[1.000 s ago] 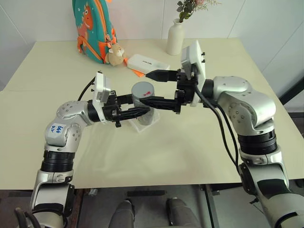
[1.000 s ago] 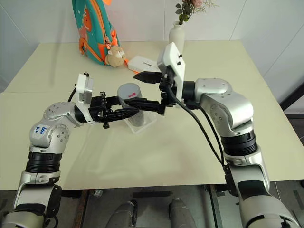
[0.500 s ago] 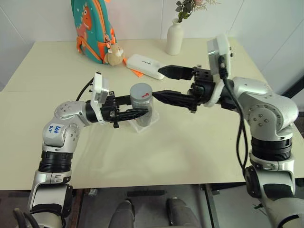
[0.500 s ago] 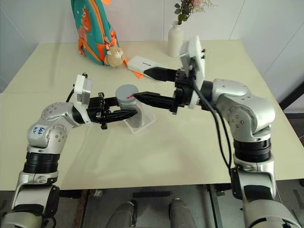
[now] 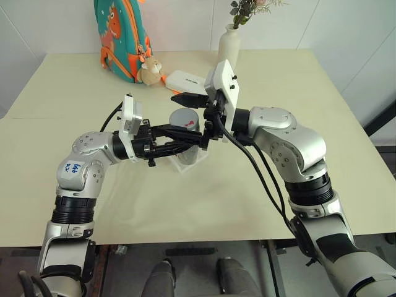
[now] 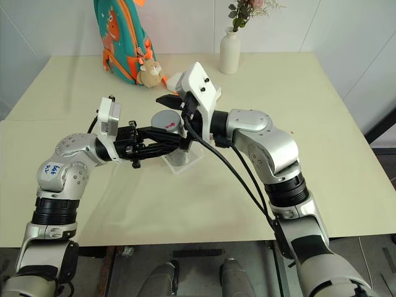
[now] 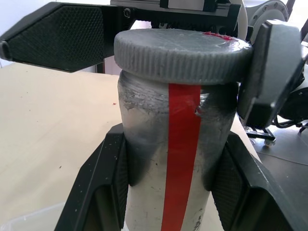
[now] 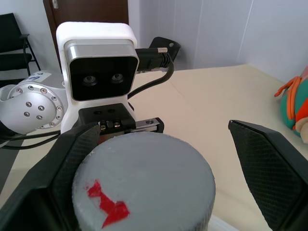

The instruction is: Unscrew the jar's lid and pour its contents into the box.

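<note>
Left eye view is showing the left gripper (image 5: 178, 146) clamping the jar (image 5: 187, 141) by its body, holding it upright just above the box (image 5: 185, 162) on the table (image 5: 260, 185). The right gripper (image 5: 184, 114) is standing wide open, its fingers straddling the lid (image 7: 183, 54) without squeezing it. The jar is looking light, stiff and smooth-walled, so likely slippery; the lid's ribbed rim is offering the surest hold for twisting.
</note>
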Controlling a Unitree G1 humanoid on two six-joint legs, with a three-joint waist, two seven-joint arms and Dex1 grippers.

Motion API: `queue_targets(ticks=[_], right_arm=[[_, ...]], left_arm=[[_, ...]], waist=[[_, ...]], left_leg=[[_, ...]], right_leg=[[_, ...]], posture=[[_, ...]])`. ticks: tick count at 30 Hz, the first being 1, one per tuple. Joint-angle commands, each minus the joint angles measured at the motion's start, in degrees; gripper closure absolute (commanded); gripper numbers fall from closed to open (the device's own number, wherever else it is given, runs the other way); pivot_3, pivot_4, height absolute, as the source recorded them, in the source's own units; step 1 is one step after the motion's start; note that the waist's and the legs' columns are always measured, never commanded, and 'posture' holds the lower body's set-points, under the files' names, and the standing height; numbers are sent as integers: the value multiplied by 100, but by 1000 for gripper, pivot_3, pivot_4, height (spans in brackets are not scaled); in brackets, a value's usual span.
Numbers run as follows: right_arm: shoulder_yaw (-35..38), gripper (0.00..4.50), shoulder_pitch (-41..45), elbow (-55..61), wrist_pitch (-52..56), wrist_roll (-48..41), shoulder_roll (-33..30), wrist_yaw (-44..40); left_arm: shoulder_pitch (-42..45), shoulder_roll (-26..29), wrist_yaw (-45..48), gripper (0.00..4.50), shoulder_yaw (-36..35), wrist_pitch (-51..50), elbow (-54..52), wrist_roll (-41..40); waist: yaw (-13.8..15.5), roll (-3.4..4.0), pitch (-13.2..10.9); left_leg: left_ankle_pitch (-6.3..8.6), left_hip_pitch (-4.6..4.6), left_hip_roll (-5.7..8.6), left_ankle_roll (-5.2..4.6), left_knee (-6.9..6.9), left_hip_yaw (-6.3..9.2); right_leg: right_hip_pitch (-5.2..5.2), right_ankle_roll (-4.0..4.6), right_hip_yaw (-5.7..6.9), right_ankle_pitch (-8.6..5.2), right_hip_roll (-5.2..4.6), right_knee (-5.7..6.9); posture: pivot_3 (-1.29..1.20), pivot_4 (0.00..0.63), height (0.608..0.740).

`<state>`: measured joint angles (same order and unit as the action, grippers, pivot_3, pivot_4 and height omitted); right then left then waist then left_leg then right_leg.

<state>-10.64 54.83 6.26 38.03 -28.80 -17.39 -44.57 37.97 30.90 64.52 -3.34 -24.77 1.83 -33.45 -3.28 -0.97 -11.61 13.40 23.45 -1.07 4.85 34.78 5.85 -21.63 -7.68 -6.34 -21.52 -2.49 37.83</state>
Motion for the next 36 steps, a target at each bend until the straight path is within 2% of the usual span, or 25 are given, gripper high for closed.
queue_targets(ticks=[1, 14, 17, 25, 30, 36], right_arm=[[327, 43, 132, 46, -116, 17, -109, 23], [1152, 43, -386, 89, -68, -376, -1359, -375], [1254, 43, -446, 88, -50, -418, -1491, -422], [1258, 43, -338, 654, 428, -1150, -1138, -434], [971, 43, -190, 689, 499, -1057, -740, -194], [716, 43, -41, 573, 500, -927, -555, -140]], left_arm=[[112, 12, 49, 2609, -45, 80, -151, -53], [42, 69, -17, 2609, -73, 69, -186, -83], [39, 84, -4, 2609, -87, 72, -170, -74], [89, 97, 8, 2609, -78, 92, -104, -33], [117, 81, 20, 2609, -52, 99, -79, -19], [139, 64, 41, 2609, -36, 101, -70, -11]], waist=[[-2, 0, 0], [12, -1, -1], [22, -1, -1], [-15, 2, -3], [0, 2, -3], [5, 3, -3]], left_leg=[[0, 0, 0, 0, 0, 0], [1, 1, 1, -1, 2, -1], [0, 2, 6, -1, 4, -1], [0, 0, -4, -1, -5, -3], [0, 1, -2, -1, 5, -2], [0, 2, -1, -1, 6, -1]], right_leg=[[0, 0, 0, 0, 0, 0], [1, 0, 0, 0, 0, -2], [3, 0, -1, 0, -4, -2], [1, 0, -2, 0, 5, -3], [1, 0, -2, 0, 2, 1], [1, 0, -1, 0, 1, 1]], posture=[[0, 150, 740], [0, 150, 740], [0, 150, 740], [0, 150, 740], [0, 150, 740], [0, 150, 740]])
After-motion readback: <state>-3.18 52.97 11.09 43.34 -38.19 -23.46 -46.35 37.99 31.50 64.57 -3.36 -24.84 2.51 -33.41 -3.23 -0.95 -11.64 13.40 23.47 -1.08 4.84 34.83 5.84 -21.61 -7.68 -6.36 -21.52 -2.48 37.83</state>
